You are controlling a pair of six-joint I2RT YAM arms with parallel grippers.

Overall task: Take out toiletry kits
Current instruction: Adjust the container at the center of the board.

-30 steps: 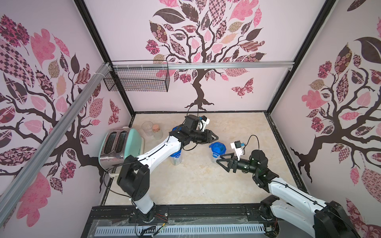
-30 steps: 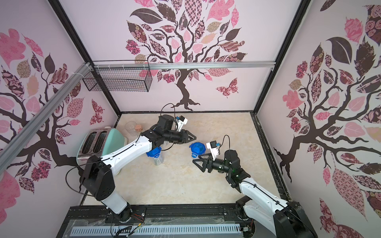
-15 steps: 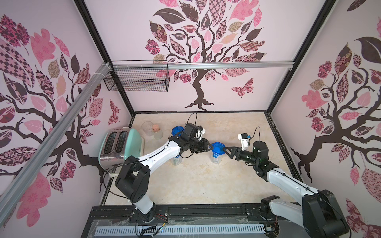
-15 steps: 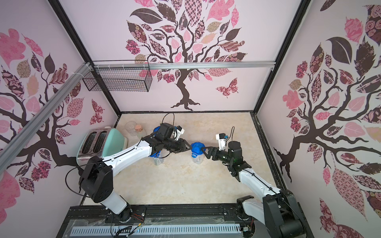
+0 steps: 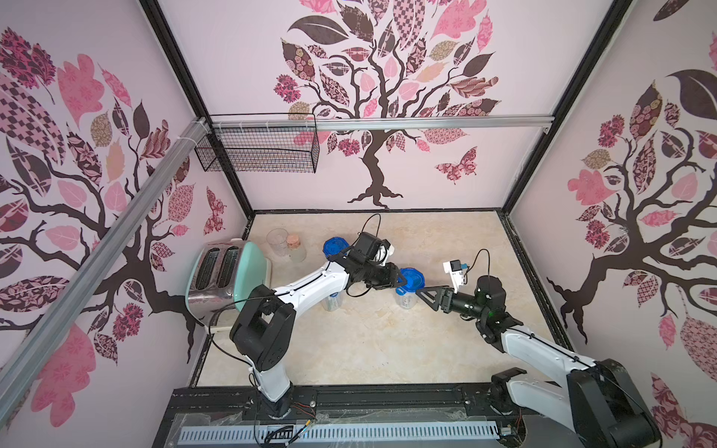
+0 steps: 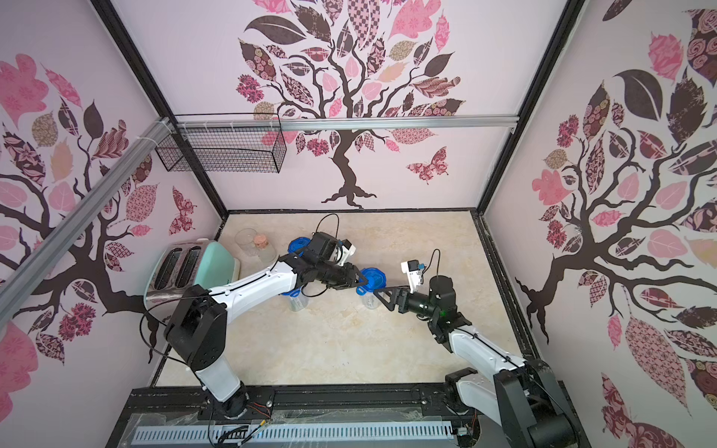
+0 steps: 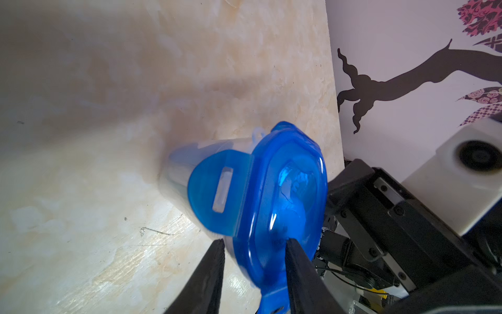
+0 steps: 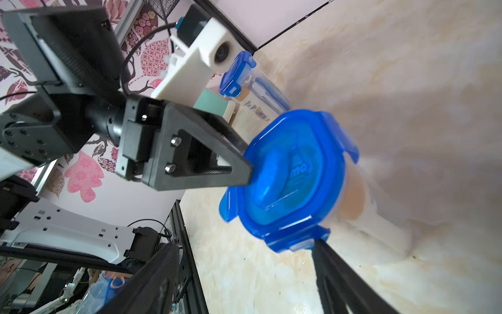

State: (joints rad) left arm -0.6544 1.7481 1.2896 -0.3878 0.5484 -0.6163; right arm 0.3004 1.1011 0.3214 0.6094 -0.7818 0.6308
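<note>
The left pincer (image 7: 254, 243), matte black and wedge-shaped, straddles the rim of a glossy, translucent blue lid (image 7: 288, 190) on a clear plastic canister (image 5: 404, 300) standing on the marbled beige tabletop (image 5: 368, 349); whether it pinches the rim cannot be told. The right pincer (image 8: 244, 243) gapes wide around the same lid, one finger just beside a clip. A toiletry kit (image 8: 250, 102), with a white bottle in it, shows through the clear wall of a second lidded canister (image 8: 273, 92) beyond.

Raised letters reading "mo" show on the blue lid (image 8: 293, 176) of the nearer canister (image 8: 380, 225); the rest is blurred. Small print on a toiletry kit (image 8: 252, 104) inside the farther canister (image 8: 274, 93) is unreadable.
</note>
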